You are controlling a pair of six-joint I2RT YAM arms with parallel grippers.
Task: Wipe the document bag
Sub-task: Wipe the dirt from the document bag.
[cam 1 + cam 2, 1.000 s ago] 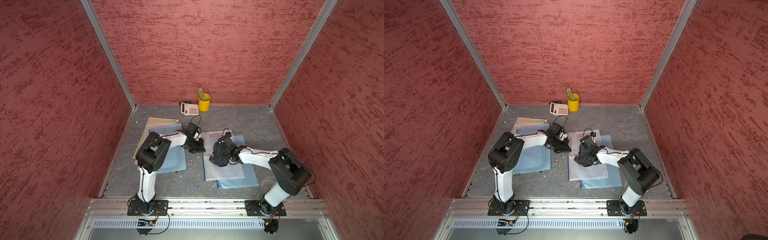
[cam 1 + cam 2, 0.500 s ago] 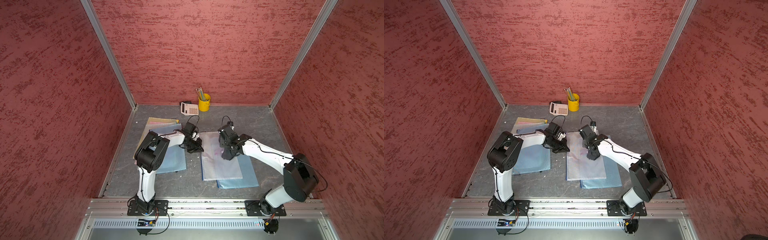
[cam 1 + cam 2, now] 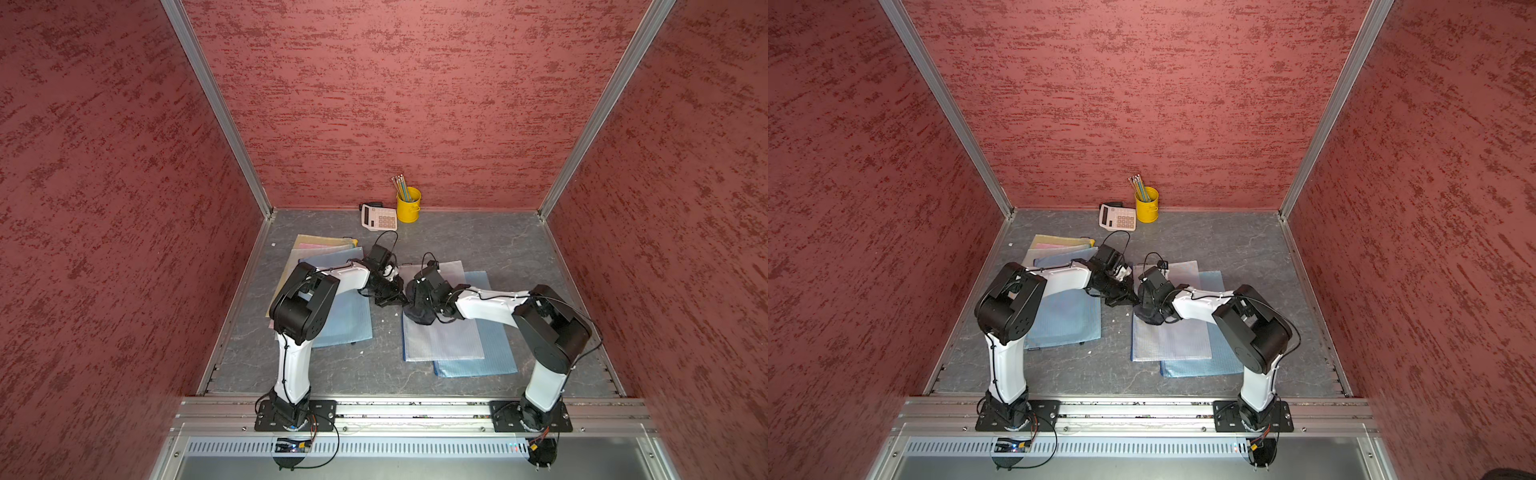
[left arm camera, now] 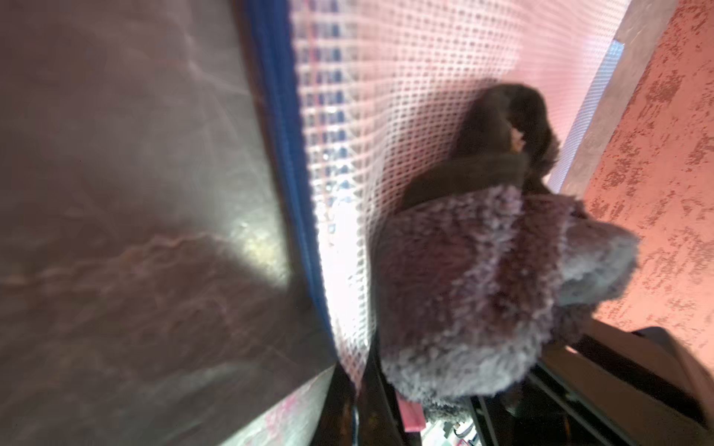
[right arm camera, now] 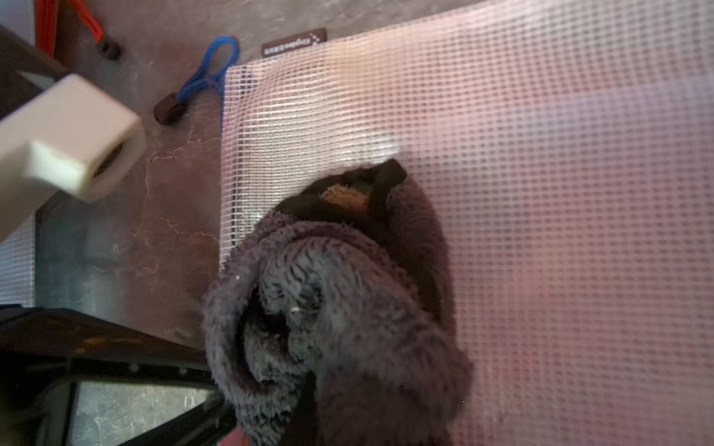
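The bag (image 3: 444,336) lay on a blue bag (image 3: 490,357), right of the worktop's (image 3: 478,245) middle. Your right end effector (image 5: 347,197) was clamped on the cloth (image 5: 340,309), pressing it onto the bag's zip-side edge to wipe there. Your left end effector (image 3: 392,297), closed, seemed to pinch that same edge, likely to stop the bag sliding under the stroke.

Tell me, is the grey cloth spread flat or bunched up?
Bunched up: the grey cloth is a crumpled wad with deep folds, resting on the mesh document bag, not laid out flat.
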